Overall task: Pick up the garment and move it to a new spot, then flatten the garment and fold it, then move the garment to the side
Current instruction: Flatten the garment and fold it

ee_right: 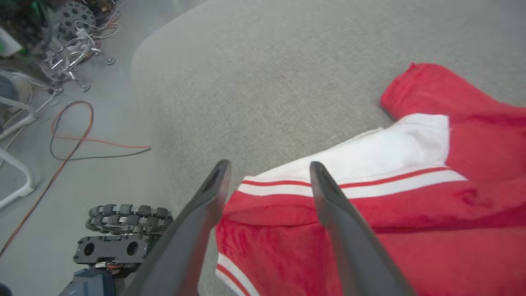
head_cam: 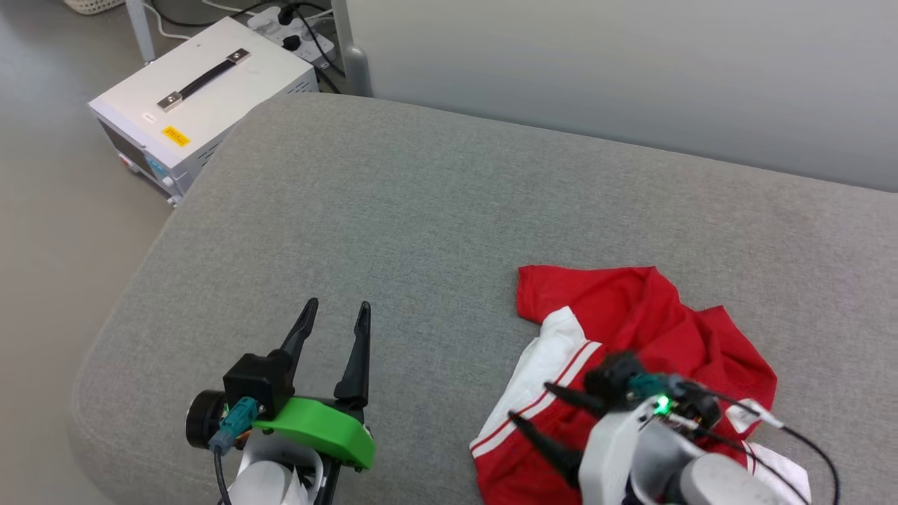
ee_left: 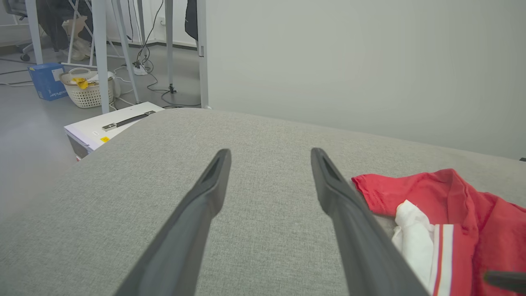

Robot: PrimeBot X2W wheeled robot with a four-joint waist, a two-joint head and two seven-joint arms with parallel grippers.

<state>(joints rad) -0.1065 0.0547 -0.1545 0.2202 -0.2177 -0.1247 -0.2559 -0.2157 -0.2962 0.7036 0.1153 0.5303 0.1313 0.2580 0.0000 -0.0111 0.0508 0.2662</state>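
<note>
The crumpled red jersey (head_cam: 631, 315) is seen heaped at the near right of the grey cushion (head_cam: 421, 210). The right claw (head_cam: 531, 402) is held spread above it, and the left claw (head_cam: 338, 305) is spread empty alongside.

One garment (head_cam: 652, 315) near right, one grey cushion (head_cam: 421, 210), two grippers: left gripper (head_cam: 338, 304) and right gripper (head_cam: 530, 400); far left, one white case (head_cam: 210, 105), one basket (ee_left: 87, 93)
</note>
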